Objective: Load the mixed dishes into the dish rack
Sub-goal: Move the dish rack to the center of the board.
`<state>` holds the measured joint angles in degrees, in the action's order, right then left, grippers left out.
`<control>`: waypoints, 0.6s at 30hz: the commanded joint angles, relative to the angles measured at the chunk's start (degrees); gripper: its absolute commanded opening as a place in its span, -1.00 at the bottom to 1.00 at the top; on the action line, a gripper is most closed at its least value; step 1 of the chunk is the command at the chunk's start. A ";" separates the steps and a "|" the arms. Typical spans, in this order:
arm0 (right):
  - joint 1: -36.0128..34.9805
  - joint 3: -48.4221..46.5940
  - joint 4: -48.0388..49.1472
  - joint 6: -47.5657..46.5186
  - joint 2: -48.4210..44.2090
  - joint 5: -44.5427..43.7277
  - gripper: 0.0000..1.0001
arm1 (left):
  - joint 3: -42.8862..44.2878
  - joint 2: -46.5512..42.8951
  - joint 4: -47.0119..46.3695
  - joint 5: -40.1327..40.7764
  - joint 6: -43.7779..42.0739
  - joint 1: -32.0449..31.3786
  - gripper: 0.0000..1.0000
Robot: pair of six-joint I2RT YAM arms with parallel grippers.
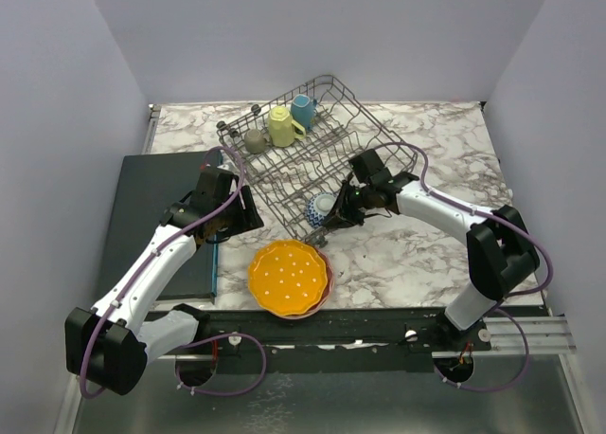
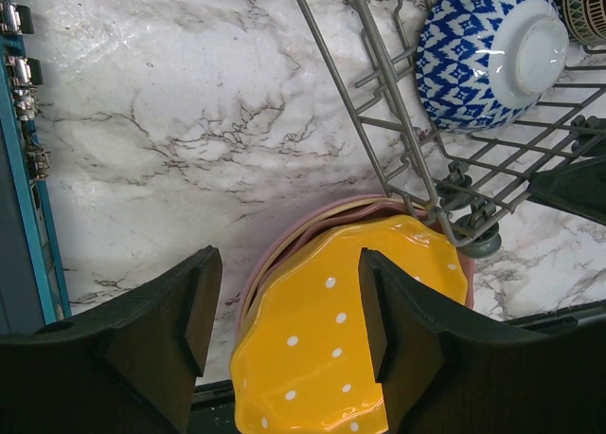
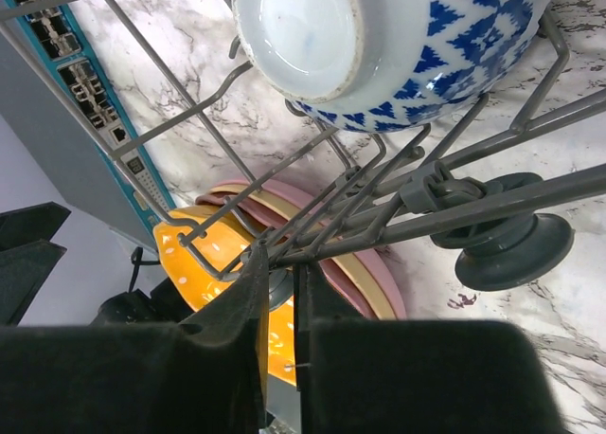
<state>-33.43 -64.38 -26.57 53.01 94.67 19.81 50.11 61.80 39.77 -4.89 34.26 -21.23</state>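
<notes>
The grey wire dish rack stands at the back centre with a yellow mug, a blue mug and an olive mug in it. A blue-patterned bowl lies on its side in the rack's near corner. In front of that corner sits a stack of plates, topped by an orange scalloped, white-dotted plate. My left gripper hangs open above the stack's edge, empty. My right gripper is shut, its tips against the rack's lower wires.
A dark flat case with a blue edge lies along the left side. Pink and peach plates show under the orange one. The rack's rubber foot rests beside the stack. Bare marble lies to the right.
</notes>
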 commanded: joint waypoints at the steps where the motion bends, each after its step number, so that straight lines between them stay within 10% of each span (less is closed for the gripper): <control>1: 0.69 -1.42 12.98 -4.44 -1.55 -8.94 -0.65 | -0.45 -0.81 -0.78 -0.01 1.25 -0.21 0.31; 18: 0.65 2.88 9.15 -7.05 -13.11 -11.12 -0.15 | -1.92 -1.11 10.18 -3.36 11.79 -0.21 0.23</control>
<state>-32.88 -63.16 -19.53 47.48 84.42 11.33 50.06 61.98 45.91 -6.22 41.58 -21.23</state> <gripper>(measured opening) 0.421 0.617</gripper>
